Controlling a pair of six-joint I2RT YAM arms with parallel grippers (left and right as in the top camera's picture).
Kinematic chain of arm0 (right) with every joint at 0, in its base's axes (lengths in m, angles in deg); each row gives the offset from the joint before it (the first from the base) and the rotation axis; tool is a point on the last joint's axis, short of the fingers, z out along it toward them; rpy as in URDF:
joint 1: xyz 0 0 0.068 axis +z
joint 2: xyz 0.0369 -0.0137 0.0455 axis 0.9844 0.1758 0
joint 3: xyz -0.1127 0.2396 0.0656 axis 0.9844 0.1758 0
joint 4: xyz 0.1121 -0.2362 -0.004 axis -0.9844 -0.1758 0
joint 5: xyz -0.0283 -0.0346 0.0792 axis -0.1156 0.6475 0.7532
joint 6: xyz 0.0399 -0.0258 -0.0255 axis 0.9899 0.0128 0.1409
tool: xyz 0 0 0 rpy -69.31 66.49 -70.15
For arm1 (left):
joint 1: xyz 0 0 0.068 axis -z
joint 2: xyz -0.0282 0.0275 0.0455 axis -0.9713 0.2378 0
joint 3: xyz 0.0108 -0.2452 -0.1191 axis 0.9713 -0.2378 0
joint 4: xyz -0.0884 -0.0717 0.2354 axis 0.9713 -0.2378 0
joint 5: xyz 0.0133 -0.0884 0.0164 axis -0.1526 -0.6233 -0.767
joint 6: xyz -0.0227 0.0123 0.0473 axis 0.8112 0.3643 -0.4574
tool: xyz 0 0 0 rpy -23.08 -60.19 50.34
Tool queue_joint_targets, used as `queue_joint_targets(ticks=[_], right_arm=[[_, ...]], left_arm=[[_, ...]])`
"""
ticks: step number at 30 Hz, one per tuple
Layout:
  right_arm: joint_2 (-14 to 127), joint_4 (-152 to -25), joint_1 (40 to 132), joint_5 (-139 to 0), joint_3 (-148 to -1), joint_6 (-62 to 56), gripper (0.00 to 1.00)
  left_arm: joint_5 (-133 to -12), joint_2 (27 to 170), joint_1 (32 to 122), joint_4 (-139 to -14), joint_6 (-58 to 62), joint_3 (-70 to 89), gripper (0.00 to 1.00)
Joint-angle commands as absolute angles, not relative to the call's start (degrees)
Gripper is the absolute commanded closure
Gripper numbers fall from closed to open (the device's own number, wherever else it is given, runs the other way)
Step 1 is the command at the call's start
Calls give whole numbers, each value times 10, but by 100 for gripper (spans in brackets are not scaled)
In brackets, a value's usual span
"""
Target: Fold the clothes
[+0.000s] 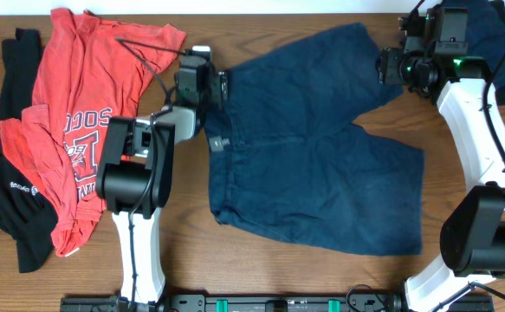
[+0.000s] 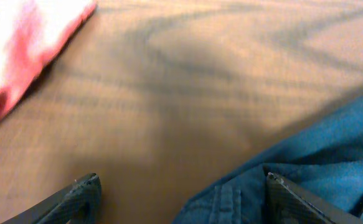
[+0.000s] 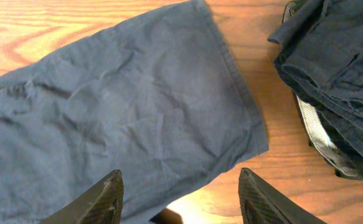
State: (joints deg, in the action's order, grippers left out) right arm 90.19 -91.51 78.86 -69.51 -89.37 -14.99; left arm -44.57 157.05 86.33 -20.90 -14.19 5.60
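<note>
Overhead: bright, even light from above; the table [image 1: 261, 17] carries only thin, soft shadows along the edges of the shirt [image 1: 87, 78] and shorts [image 1: 321, 156], with no glare. Left wrist: dim and mostly smeared (only the fingertips and the navy cloth by them are fairly sharp); the shirt's corner burns out to pinkish white, and broad, vague shadows band the wood. Right wrist: sharp and warm; creases in the shorts read clearly, and the wood glows brightest at the bottom edge.

shorts [image 1: 321, 165]: navy woven cloth, matt, creased | T-shirt [image 1: 87, 78]: red soft cloth | table [image 1: 261, 270]: wood, smooth w/ grain
</note>
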Motion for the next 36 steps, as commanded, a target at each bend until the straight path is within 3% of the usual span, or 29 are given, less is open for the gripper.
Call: queue_joint_targets(ticks=[1,12,16,19,23,28,30,36], right_arm=[[903,-912,797,-693,-892,-159,42],[902,-903,798,-678,-892,-159,41],[893,-906,798,-666,-892,-159,40],[877,-920,798,-666,-892,-164,29],[849,-958,798,-657,-892,-167,12],[818,-1020,797,-599,-892,-167,1],[811,-1049,796,-594,-892,-167,1],[808,-1167,793,-605,-891,-167,15]], left_arm=[[-454,1640,862,-271,-130,118,16],[-453,1617,840,-495,-179,290,14],[-453,1566,832,-609,-177,317,6],[-453,1507,832,-696,-177,317,0],[-494,1427,836,-812,-152,317,0],[-544,1362,845,-961,-149,317,0],[-544,1355,851,-1026,-144,317,0],[-544,1356,879,-1148,-75,265,0]])
